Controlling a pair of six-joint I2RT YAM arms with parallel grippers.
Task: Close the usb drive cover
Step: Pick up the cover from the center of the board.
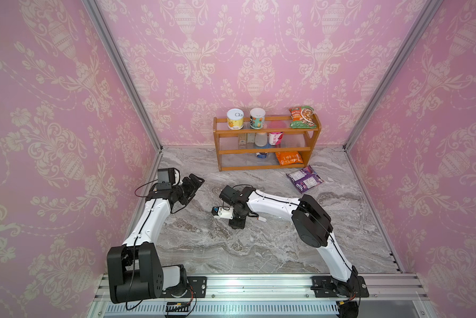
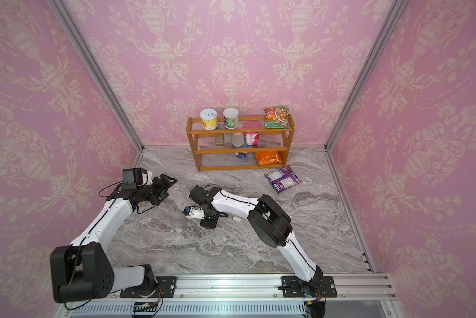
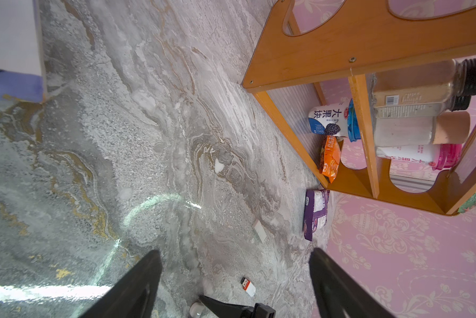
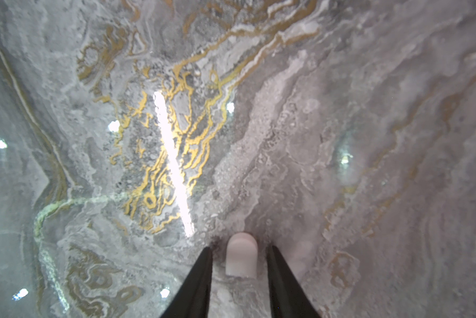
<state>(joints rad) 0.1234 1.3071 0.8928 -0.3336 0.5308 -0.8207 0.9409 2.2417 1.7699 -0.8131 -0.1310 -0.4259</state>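
The white cover (image 4: 241,256) is flanked on the marble table (image 4: 369,137) by the right gripper (image 4: 239,249), its jaws narrowly apart and not yet clamped. The usb drive (image 3: 248,287) is seen lying nearby, uncapped. The left gripper (image 3: 234,256) is held wide open. Grasping and fitting are judged to remain.

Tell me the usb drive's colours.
The usb drive is white with an orange band, clearest in left wrist view.

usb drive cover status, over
Left gripper open. Right gripper straddling cover, not yet gripping. USB drive uncapped, lying nearby. No obstruction seen.
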